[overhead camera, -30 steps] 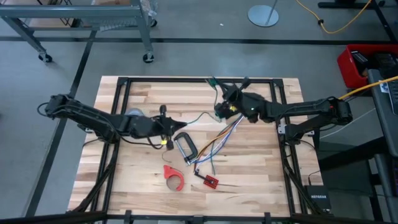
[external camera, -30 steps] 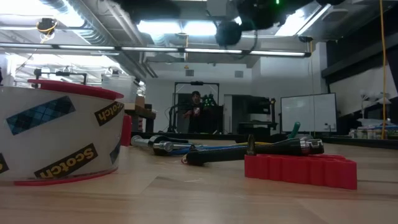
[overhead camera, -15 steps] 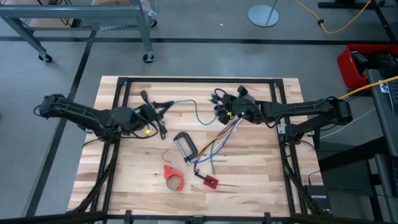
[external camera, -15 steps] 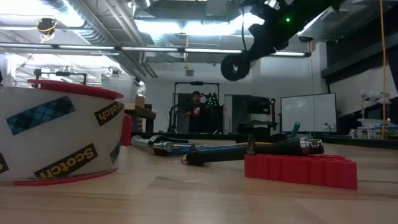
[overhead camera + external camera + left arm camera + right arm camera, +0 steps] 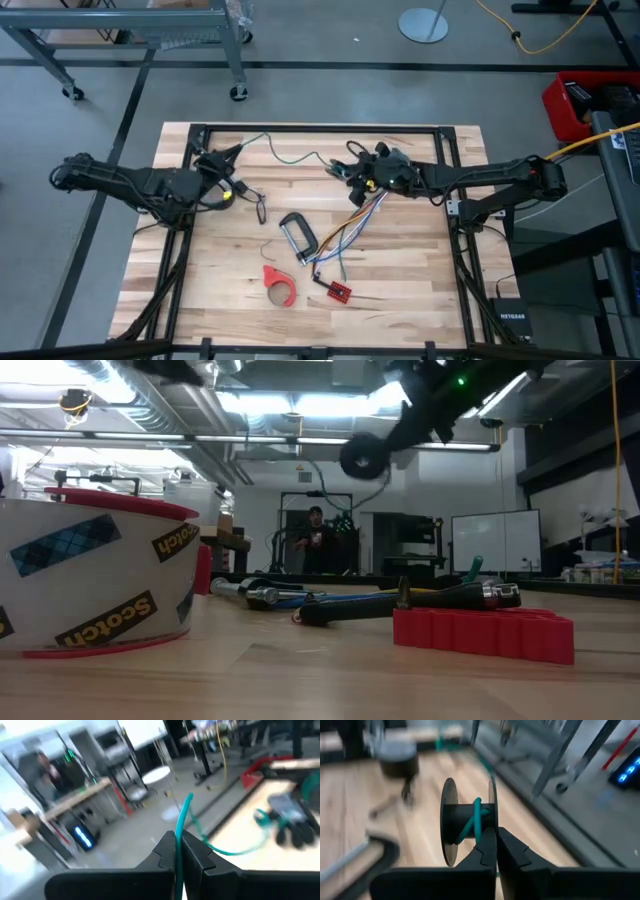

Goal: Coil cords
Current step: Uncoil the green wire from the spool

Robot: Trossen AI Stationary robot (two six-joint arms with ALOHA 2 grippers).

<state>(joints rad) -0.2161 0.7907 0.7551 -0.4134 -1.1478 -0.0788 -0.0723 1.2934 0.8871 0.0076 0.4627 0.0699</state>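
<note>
My right gripper (image 5: 495, 837) has its fingers pressed together on the rim of a small black spool (image 5: 467, 822), which I hold up off the table; a few turns of green cord (image 5: 472, 822) cross its core. In the high view that gripper (image 5: 362, 172) sits at about one o'clock from the table's (image 5: 420, 300) centre. From the spool the cord (image 5: 290, 155) runs slack toward nine o'clock, where my left gripper (image 5: 222, 160) waits. There my left gripper (image 5: 178, 847) is clamped on the cord's free end, a green strand (image 5: 186, 810) rising between the closed fingers. I judge this to be the winding step, only partly done: most of the cord hangs loose between my two grippers. The next move, I think, calls for taut cord and laps laid round the core without slipping off. At six o'clock from the spool lie a wire bundle (image 5: 350, 225), a clamp (image 5: 297, 235) and a red tape holder (image 5: 280, 283), well apart from the work.
</note>
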